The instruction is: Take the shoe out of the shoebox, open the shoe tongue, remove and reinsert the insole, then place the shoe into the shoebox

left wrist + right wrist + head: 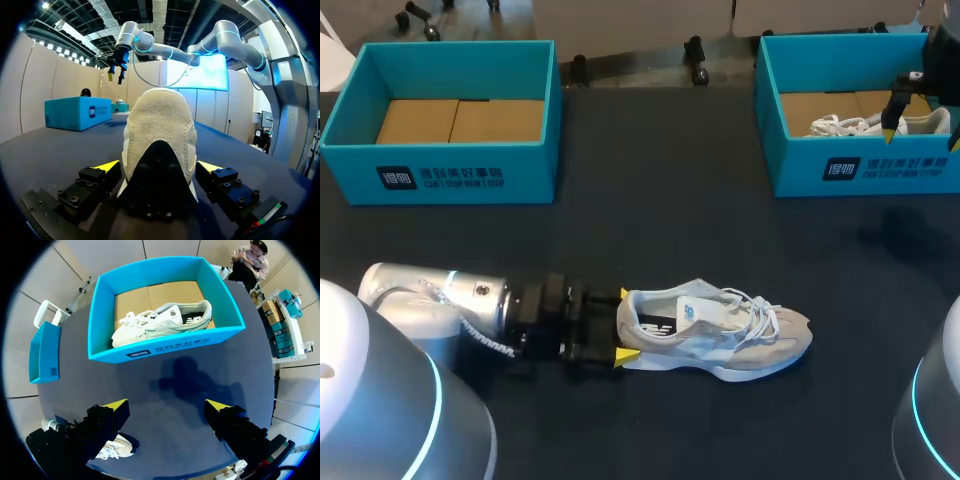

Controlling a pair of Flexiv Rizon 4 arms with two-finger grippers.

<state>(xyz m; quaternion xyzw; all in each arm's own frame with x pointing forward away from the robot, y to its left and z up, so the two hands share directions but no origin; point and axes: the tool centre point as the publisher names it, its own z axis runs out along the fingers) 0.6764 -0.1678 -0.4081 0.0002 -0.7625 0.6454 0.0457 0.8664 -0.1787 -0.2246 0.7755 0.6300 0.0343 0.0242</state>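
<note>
- Heel of the pale shoe sits in the left claw, with one yellow-tipped finger against each side, so the claw is gripping the shoe.
- This shoe stands on its sole on the dark desk, near the 6 o'clock edge in the head view. Its toe points to 3 o'clock, its heel to 9 o'clock, and its white laces lie loose over the tongue.
- The left arm comes in low over the desk from 8 o'clock and runs level up to the heel.
- The left shoebox, teal, stands at 10 o'clock on the desk. Only its brown cardboard floor shows inside.
- The right shoebox, also teal, stands at 2 o'clock. It holds a second shoe, which stands on its sole.
- The right claw hangs in the air at the 3 o'clock end of that box. Its fingers are spread wide and nothing is between them.
- From the right wrist, the right shoebox lies ahead of the claw, beyond a stretch of bare desk. The pale shoe shows partly under one of the fingers.
</note>
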